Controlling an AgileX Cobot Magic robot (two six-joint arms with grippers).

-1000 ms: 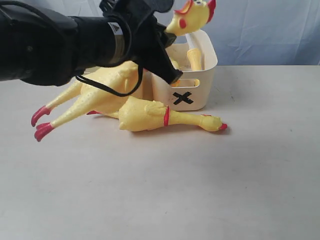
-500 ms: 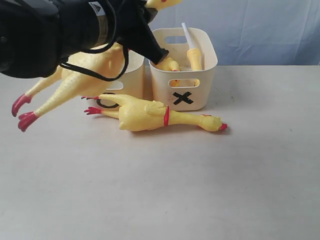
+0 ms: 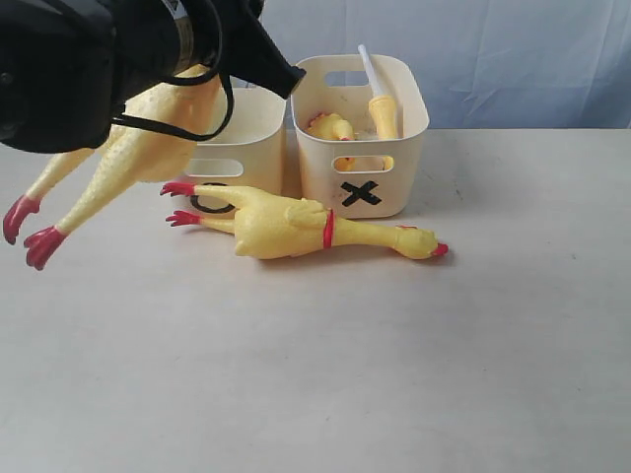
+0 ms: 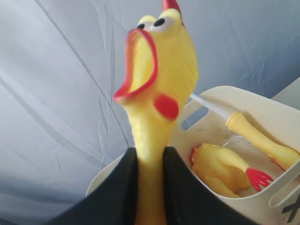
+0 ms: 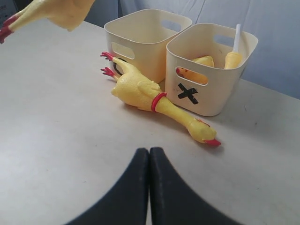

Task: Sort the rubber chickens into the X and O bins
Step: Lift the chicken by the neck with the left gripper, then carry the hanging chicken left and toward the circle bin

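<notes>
Aloft, left tool [image 4: 149, 157] grips glossy rubber chicken [image 4: 165, 70] by neck; right tool [image 5: 149, 153] closed.

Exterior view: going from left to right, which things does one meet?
held chicken → O bin → X bin. The lying chicken spans both bins, so it is left out.

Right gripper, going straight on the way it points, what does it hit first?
Likely the yellow rubber chicken lying on the table, near its red neck band, with the cream plastic X bin behind. How high the shut right gripper rides is unclear; it might pass above.
</notes>
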